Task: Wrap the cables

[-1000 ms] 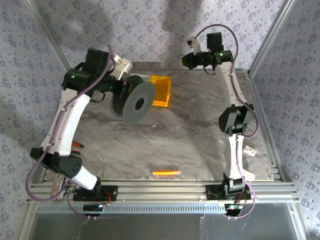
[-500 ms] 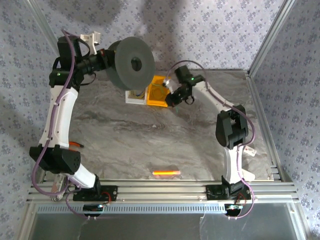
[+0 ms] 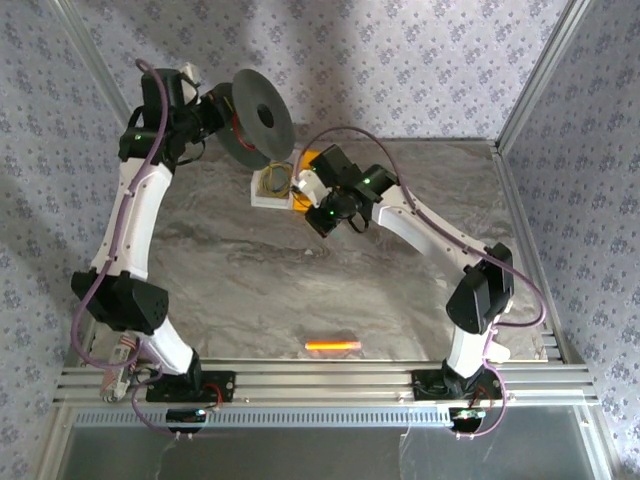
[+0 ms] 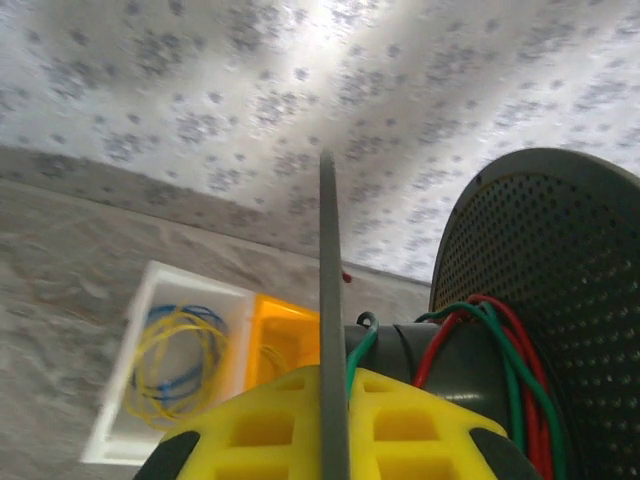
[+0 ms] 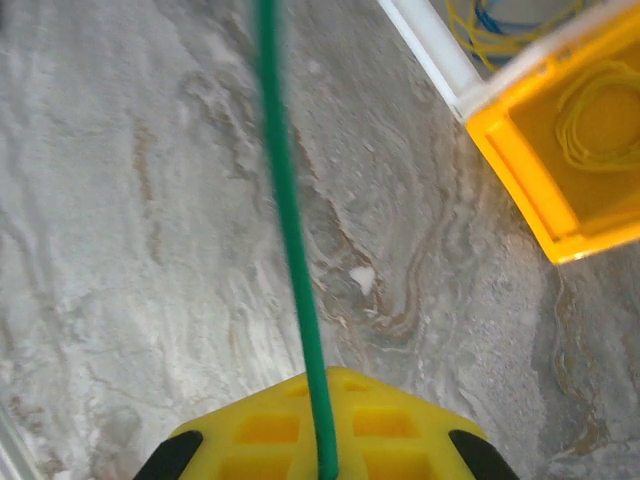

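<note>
The black spool [image 3: 262, 120] is held up at the back left, my left gripper [image 3: 215, 115] shut on it. In the left wrist view the yellow pads [image 4: 260, 430] pinch the near flange's thin edge [image 4: 330, 300]. Green cable [image 4: 515, 375] and red wire [image 4: 445, 345] are wound on the hub in front of the perforated far flange [image 4: 545, 270]. My right gripper [image 3: 325, 215] hovers over the table in front of the trays, shut on the green cable [image 5: 285, 200]. That strand runs taut from the gripper [image 5: 322, 400] up out of the right wrist view.
A white tray [image 3: 258, 190] with yellow and blue wire loops and an orange tray [image 3: 304, 198] sit at the back middle, just behind the right gripper. A small orange piece [image 3: 332, 345] lies near the front edge. Metal frame posts rise at both back corners.
The left arm lifted the spool a little higher and swung it toward the back wall. The right gripper came down and moved forward to just in front of the trays.
</note>
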`<state>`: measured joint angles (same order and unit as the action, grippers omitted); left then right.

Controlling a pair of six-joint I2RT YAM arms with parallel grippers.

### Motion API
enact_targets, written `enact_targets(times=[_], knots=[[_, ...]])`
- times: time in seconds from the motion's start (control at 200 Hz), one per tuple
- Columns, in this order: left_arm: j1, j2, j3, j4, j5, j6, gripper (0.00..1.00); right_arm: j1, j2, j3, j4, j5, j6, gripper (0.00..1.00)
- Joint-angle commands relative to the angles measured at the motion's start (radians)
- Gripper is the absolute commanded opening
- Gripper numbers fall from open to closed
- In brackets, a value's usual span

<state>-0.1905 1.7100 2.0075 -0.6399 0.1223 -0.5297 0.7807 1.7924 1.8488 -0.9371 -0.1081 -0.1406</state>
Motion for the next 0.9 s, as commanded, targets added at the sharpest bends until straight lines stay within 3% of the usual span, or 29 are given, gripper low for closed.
enact_targets(times=[0.0,0.21,0.41,0.62,0.894], knots=[[-0.06,0.052,0.117,-0.098,-0.255,0.126,0.0,0.053,0.005,0.146,-0.135,0.042,-0.057,0.0],[-0.174,0.187,0.235,-0.278,-0.435,0.297,0.0,0.079,0.102,0.476,-0.26,0.058,-0.133,0.0],[-0.256,0.223,0.234,-0.366,-0.454,0.434,0.0,0.019,0.226,0.785,-0.329,0.08,-0.228,0.0],[-0.291,0.157,0.118,-0.391,-0.427,0.561,0.0,-0.154,0.225,0.774,-0.265,0.028,-0.216,0.0],[-0.3,0.044,-0.083,-0.398,-0.221,0.752,0.0,-0.333,0.202,0.67,-0.168,-0.114,-0.187,0.0]])
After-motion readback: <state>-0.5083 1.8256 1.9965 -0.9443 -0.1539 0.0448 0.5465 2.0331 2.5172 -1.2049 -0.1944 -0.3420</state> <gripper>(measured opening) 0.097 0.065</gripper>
